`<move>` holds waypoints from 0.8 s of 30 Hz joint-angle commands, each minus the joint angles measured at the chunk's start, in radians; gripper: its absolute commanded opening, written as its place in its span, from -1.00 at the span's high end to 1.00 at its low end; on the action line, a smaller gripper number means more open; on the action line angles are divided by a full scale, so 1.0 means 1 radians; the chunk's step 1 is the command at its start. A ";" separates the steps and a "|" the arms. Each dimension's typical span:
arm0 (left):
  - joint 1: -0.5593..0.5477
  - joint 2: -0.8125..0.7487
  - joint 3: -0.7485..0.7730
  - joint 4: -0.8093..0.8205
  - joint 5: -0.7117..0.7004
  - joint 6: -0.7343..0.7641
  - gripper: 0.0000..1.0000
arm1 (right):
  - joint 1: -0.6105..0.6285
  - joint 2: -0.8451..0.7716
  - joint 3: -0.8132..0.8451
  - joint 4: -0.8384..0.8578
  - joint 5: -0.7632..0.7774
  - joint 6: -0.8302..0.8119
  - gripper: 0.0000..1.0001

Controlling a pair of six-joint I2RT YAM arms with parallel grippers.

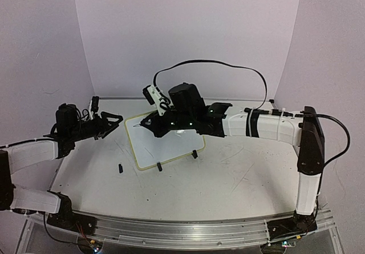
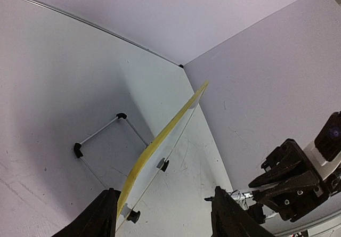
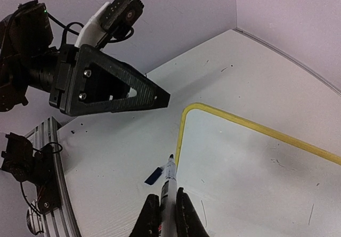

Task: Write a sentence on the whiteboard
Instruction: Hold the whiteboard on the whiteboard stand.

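Note:
The whiteboard, white with a pale yellow-green frame and two black clip feet, stands tilted mid-table. It appears edge-on in the left wrist view and face-on in the right wrist view. My right gripper is shut on a white marker. The marker's dark tip is at the board's upper left frame edge; I cannot tell if it touches. My left gripper is open and empty, just left of the board.
A thin wire stand sits behind the board. A small black piece lies on the table left of the board's near corner. A small dark blue piece shows beside the marker tip. Walls enclose the table on three sides.

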 commanded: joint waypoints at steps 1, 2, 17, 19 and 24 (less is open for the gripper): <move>-0.001 0.059 -0.018 0.077 0.067 0.065 -0.19 | -0.002 0.016 0.064 0.015 0.031 -0.024 1.00; -0.002 0.077 -0.016 0.080 0.064 0.074 -0.18 | -0.001 0.018 0.067 0.015 0.037 -0.029 1.00; -0.002 0.222 0.024 0.174 0.125 0.179 0.21 | -0.018 0.117 0.157 0.010 0.002 -0.029 1.00; -0.001 0.229 0.015 0.219 0.136 0.168 0.27 | -0.019 0.125 0.163 0.009 0.000 -0.030 1.00; -0.001 0.250 0.007 0.270 0.140 0.156 0.41 | -0.020 0.149 0.181 0.005 0.005 -0.037 1.00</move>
